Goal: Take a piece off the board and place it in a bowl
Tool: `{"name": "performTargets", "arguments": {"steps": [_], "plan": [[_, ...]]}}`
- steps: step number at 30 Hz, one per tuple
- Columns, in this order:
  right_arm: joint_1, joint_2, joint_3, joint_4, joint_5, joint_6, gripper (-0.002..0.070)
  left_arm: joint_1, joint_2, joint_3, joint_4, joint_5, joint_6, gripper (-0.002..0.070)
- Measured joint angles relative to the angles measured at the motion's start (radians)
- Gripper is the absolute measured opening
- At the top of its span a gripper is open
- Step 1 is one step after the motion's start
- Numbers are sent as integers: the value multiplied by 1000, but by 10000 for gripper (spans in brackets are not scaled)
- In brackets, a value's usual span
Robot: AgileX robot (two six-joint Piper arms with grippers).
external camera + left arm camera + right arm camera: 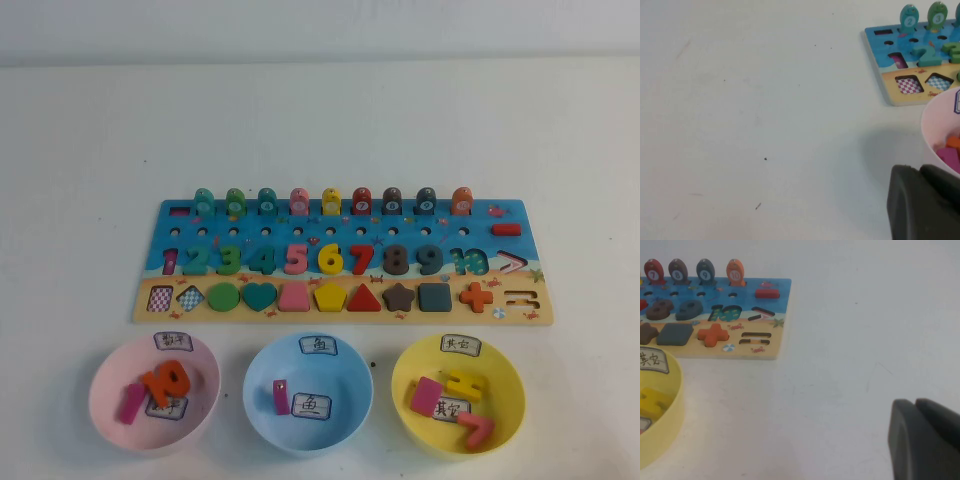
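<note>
Green disc point(223, 297) sits proud of board point(340, 262); light, stiff, slick, so pinch its rim. Left hand point(920, 200) pressed together beside pink bowl point(940, 130); right hand point(922, 440) off board's right end, shut on nothing.

The surface point(80, 150) is bare left and right of the board point(520, 215). Three bowls (pink point(105, 365), blue point(258, 370), yellow point(510, 370)) sit close along its near edge, blocking that side.
</note>
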Motion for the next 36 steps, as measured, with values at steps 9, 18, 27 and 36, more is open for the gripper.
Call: {"name": "performTargets", "arguments": {"steps": [9,18,27,36], "plan": [[0,0,0,0,0,0,-17,0,0,0,0,0,0,-1],[0,0,0,0,0,0,-17,0,0,0,0,0,0,-1],[0,0,0,0,0,0,-17,0,0,0,-32,-43,0,-1],[0,0,0,0,0,0,-17,0,0,0,-263,-101,-6,-1]]}}
